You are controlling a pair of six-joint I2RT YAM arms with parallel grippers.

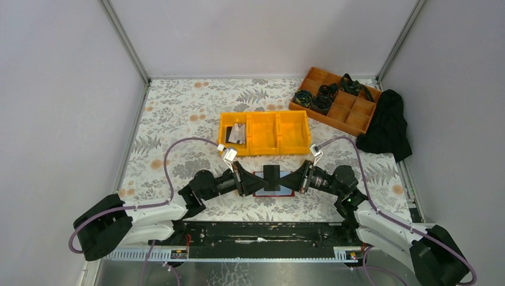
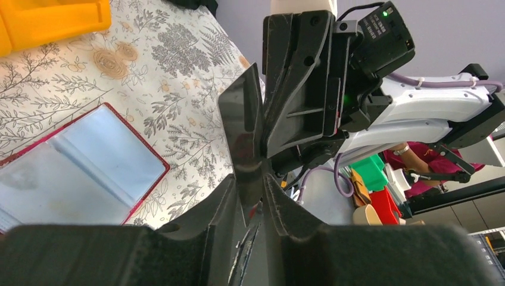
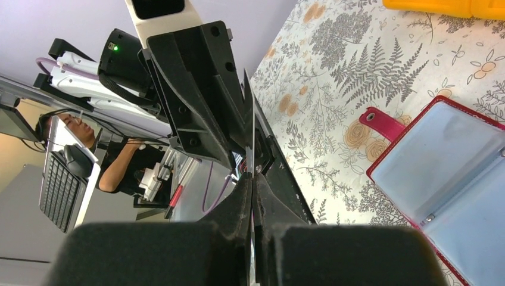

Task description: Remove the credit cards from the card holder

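I saw both arms meeting over the middle of the floral tablecloth (image 1: 178, 113), tip to tip. Between them was one black credit card (image 1: 273, 177), held flat and lifted clear of the card holder (image 1: 283, 189). The left gripper (image 1: 257, 180) had its fingers (image 2: 229, 199) closing on the card's near end, and the right gripper (image 1: 292, 179) was clamped tight on the opposite end. In my right wrist view the card showed only as a thin line between the closed fingers (image 3: 241, 199).

The holder lay open and flat on the cloth directly under the card, with blue-grey sleeves up, a red border around them and its clasp strap (image 3: 375, 122) sticking out to one side. Just behind it sat the yellow three-compartment bin (image 1: 280, 146), and I could make out other credit cards (image 1: 237, 134), grey-white and black, in its left compartment. An orange divided tray (image 1: 351, 113) with dark coiled items and a black cloth (image 1: 387, 125) were at the far right.
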